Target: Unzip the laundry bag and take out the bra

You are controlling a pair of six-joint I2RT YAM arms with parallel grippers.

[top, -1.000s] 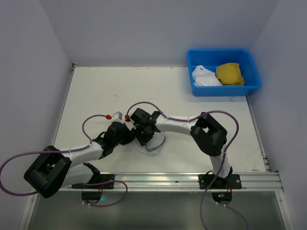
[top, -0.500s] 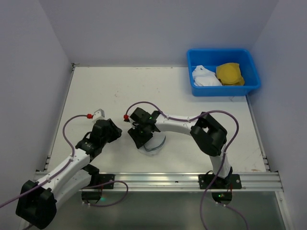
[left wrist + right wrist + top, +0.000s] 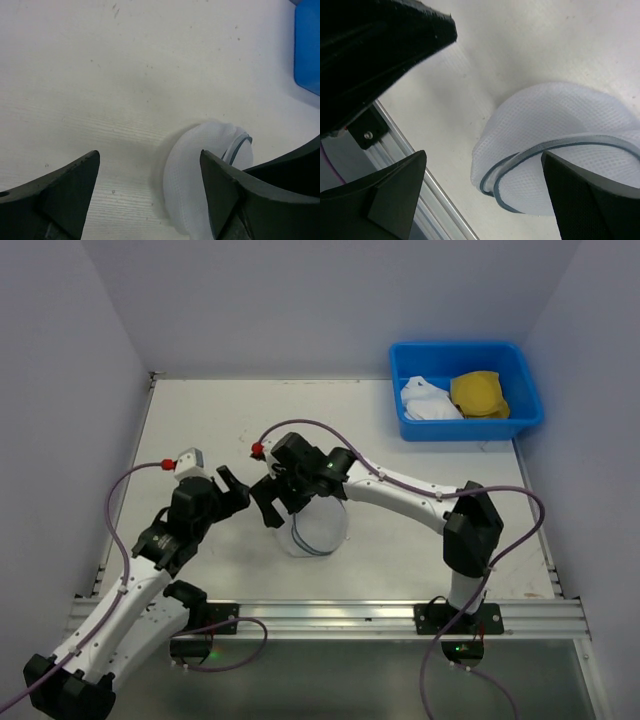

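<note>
Two tools are near the laundry bag [image 3: 318,530], and both are released.

Closest to you, the aluminium rail [image 3: 330,612] runs along the edge of the desk [image 3: 220,420], on the near side of the bag.

Your left tool [image 3: 236,492] hovers to the left of the bag and apart from it. In its wrist view the left tool [image 3: 148,155] has its jaws spread wide with bare desk and the bag's edge between them. The bag [image 3: 200,175] sits just beside the right-hand finger [image 3: 225,200].

Your right tool [image 3: 268,502] is between the left tool and the bag, at the bag's upper left edge. In its own wrist view the right tool [image 3: 484,154] is also spread open. The white mesh of the bag [image 3: 560,120] fills the space beyond the gap. The dark zipper line [image 3: 560,145] curves across the bag's rim and runs behind the right-hand finger [image 3: 590,200]. You cannot tell from these views whether that finger touches the mesh, and neither finger is pinching it.

The bag itself stands on the desk as a pale, rounded pouch, roughly in the middle of the near half. How far the zipper is undone cannot be made out.

Well beyond the bag, to its far right, the blue bin [image 3: 465,428] sits at the back corner of the desk. The mustard-yellow bra [image 3: 478,392] lies inside it, dome up. A crumpled white cloth [image 3: 428,400] lies touching the bra on the side nearer the bag.
</note>
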